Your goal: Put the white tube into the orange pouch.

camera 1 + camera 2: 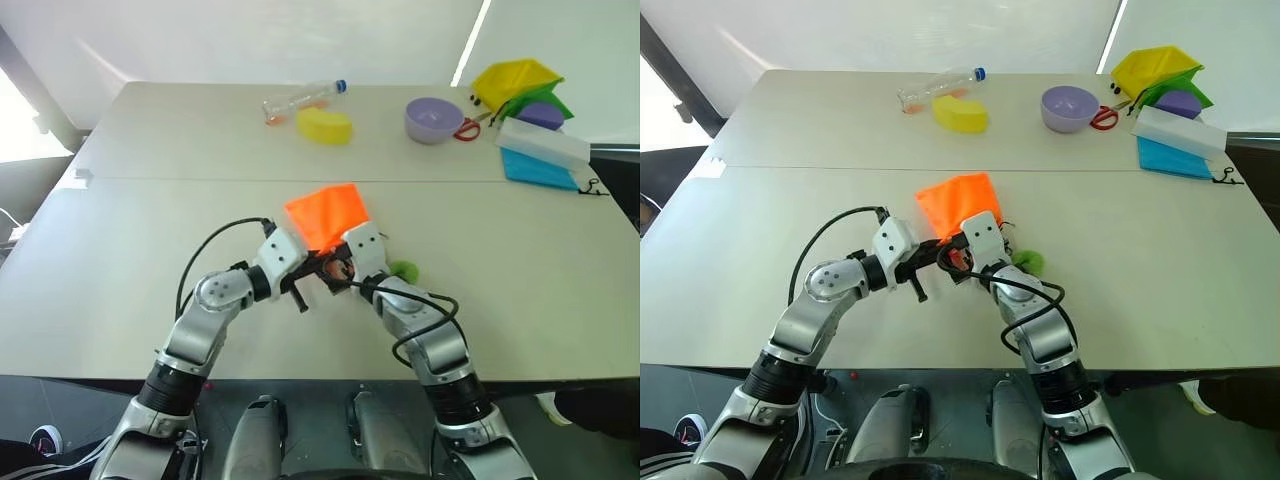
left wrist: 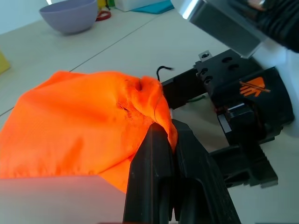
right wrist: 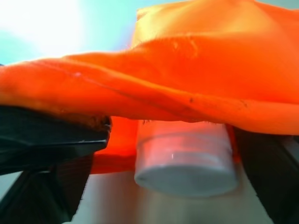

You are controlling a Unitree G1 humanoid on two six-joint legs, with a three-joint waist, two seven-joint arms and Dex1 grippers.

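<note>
The orange pouch (image 1: pixel 325 212) lies at the middle of the table, its mouth lifted toward me. My left gripper (image 2: pixel 163 134) is shut on the pouch's rim fabric. My right gripper (image 1: pixel 336 270) sits at the mouth from the other side. Its fingers (image 3: pixel 51 140) stand open on either side of the white tube (image 3: pixel 184 158). The tube's round end pokes out from under the orange fabric, and the rest of it is hidden inside. A lime-green object (image 1: pixel 403 270) rests on the table beside my right wrist.
Along the far edge lie a clear plastic bottle (image 1: pixel 300 98), a yellow sponge (image 1: pixel 324 125), a purple bowl (image 1: pixel 434 119) and red scissors (image 1: pixel 467 129). A yellow bin (image 1: pixel 515 80) and a white box on a flat blue pouch (image 1: pixel 543 152) sit at the far right.
</note>
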